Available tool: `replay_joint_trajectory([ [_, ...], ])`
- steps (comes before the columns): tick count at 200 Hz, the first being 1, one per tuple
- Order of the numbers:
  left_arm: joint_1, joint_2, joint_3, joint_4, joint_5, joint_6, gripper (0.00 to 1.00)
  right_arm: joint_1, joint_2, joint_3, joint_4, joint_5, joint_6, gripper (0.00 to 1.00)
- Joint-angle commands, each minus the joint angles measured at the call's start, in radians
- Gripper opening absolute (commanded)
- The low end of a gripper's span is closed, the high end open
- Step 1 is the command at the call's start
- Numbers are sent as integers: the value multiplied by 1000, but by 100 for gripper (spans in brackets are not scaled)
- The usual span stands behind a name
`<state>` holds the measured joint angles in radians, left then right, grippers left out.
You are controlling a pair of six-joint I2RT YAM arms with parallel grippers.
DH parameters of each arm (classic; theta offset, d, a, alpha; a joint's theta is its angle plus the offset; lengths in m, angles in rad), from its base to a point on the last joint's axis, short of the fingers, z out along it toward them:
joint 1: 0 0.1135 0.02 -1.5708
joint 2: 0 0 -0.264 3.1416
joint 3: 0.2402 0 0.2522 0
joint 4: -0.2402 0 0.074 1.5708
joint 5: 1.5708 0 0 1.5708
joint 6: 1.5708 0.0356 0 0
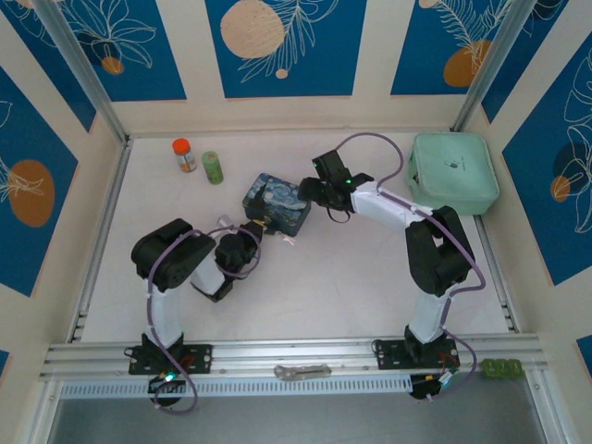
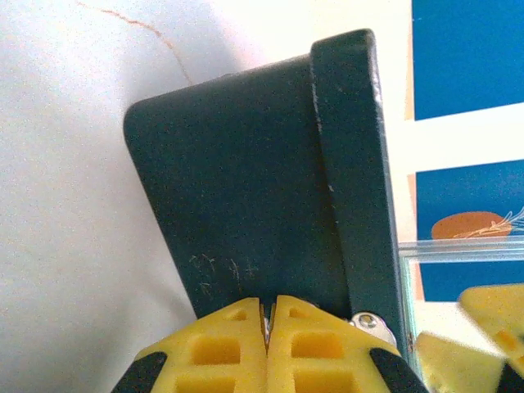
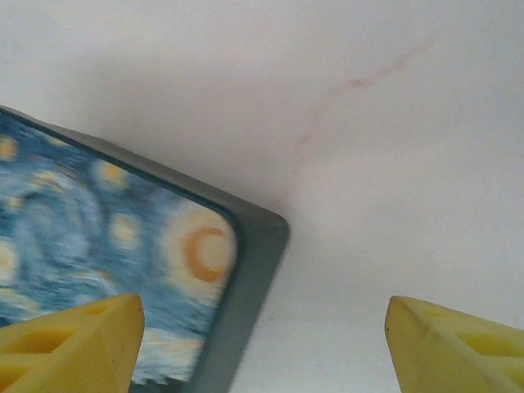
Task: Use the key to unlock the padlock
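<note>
key [image 2: 264,319] between closed left jaws

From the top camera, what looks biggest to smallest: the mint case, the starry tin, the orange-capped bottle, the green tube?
1. mint green case
2. starry tin
3. orange-capped bottle and green tube: they look about the same, so no ranking.

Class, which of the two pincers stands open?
The right pincer, its yellow fingers wide apart at the corner of the tin; the left pincer is closed tight.
</note>
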<state>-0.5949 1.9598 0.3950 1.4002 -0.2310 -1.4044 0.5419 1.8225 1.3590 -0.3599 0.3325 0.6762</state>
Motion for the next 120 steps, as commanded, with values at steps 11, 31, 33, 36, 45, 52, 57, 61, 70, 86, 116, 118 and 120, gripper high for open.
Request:
replay_joint_trajectory([
  [11,24,-41,-73,8,112,37,0,20,-40,25,-63,26,-98,78],
  [31,39,-66,-94,-12,207,45,0,20,-70,-1,-69,4,-127,78],
  [33,39,-68,-95,-18,218,45,0,20,-74,-4,-70,4,-129,78],
  [36,41,-72,-95,-29,234,45,0,19,-79,-8,-72,4,-131,79],
  [45,47,-84,-88,-67,296,51,0,17,-96,-27,-76,5,-140,79],
  [52,47,-95,-84,-101,333,57,0,15,-109,-44,-77,3,-146,79],
  [57,47,-104,-81,-125,360,62,0,13,-118,-54,-78,3,-149,79],
  [61,47,-112,-81,-143,378,66,0,12,-124,-64,-78,3,-151,79],
  [70,47,-130,-82,-183,413,82,0,5,-139,-84,-79,-2,-153,80],
  [86,47,-177,-82,-279,472,114,0,-4,-159,-116,-79,-11,-153,80],
  [116,44,-281,-53,-483,626,189,0,-19,-182,-152,-78,-22,-152,80],
  [118,44,-288,-48,-504,636,196,0,-20,-181,-154,-79,-23,-152,80],
  [120,44,-296,-42,-527,648,204,0,-20,-181,-153,-80,-25,-152,80],
])
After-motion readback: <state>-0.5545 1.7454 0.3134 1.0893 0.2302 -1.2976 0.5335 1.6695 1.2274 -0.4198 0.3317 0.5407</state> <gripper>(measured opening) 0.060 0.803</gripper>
